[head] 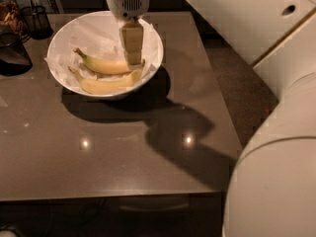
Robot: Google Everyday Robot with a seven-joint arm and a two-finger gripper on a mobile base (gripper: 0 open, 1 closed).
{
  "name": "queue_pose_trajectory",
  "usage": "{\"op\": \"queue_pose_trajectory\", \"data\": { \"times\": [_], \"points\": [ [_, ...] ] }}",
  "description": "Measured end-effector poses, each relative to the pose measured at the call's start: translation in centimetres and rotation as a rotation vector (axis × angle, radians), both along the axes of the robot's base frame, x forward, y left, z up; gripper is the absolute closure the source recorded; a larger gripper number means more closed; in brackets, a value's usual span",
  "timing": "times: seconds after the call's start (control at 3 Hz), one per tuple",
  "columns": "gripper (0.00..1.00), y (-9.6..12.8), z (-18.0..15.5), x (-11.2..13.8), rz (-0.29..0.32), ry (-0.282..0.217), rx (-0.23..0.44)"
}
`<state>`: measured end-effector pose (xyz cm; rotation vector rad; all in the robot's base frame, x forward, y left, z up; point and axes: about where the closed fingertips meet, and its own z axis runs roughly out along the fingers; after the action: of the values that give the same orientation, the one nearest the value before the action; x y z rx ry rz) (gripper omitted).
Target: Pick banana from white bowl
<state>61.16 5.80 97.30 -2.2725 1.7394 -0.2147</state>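
The white bowl stands at the back left of the brown table and is lined with crumpled white paper. Two yellow bananas lie side by side in it: the upper banana and the lower banana. My gripper hangs straight down from its white wrist over the right side of the bowl. Its tip is above the right end of the upper banana, still well clear of it.
A dark glass container stands left of the bowl. A black mesh cup and a jar stand behind it. The table's right edge drops to dark floor. My white arm fills the right foreground.
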Motion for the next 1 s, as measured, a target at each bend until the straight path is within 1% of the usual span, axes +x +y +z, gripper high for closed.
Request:
{"op": "queue_pose_trajectory", "data": {
  "times": [0.33, 0.67, 1.0],
  "points": [
    [0.27, 1.0, -1.7, 1.1, 0.011, 0.045, 0.002],
    [0.2, 1.1, -3.4, 1.4, 0.003, 0.084, 0.002],
    [0.2, 1.2, -5.0, 1.4, -0.004, 0.122, 0.002]
  ]
}}
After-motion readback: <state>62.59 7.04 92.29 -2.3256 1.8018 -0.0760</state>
